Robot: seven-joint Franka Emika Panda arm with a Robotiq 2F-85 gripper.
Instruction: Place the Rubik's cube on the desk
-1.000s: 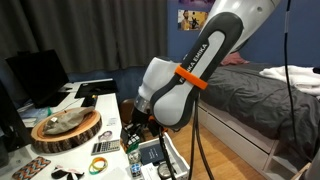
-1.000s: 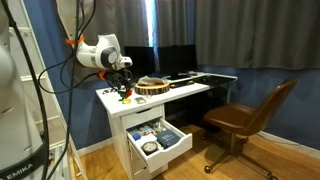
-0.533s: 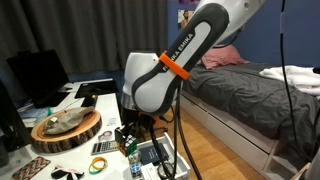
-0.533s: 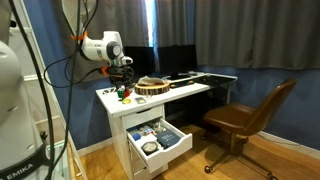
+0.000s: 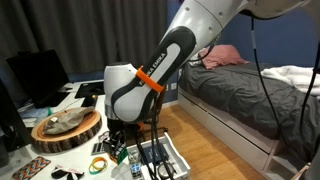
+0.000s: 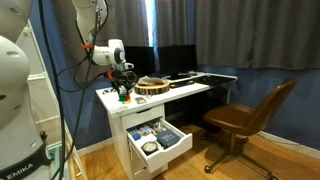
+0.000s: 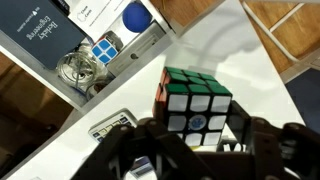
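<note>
The Rubik's cube (image 7: 194,98) shows a white face and a green top in the wrist view. My gripper (image 7: 197,126) is shut on it, one dark finger on each side, just above the white desk (image 7: 272,105). In both exterior views the gripper (image 5: 116,146) (image 6: 123,92) hangs over the desk's near end (image 6: 108,98), beside the round wooden slab (image 5: 66,130) (image 6: 152,87). The cube is small but visible there.
An open drawer (image 6: 157,141) (image 7: 92,40) of small items juts out below the desk end. A calculator (image 7: 110,125) lies on the desk beside the gripper. Monitors (image 6: 176,60) stand at the back. A brown chair (image 6: 246,118) and a bed (image 5: 255,95) are nearby.
The arm has moved a little over the desk end, carrying the cube slightly lower.
</note>
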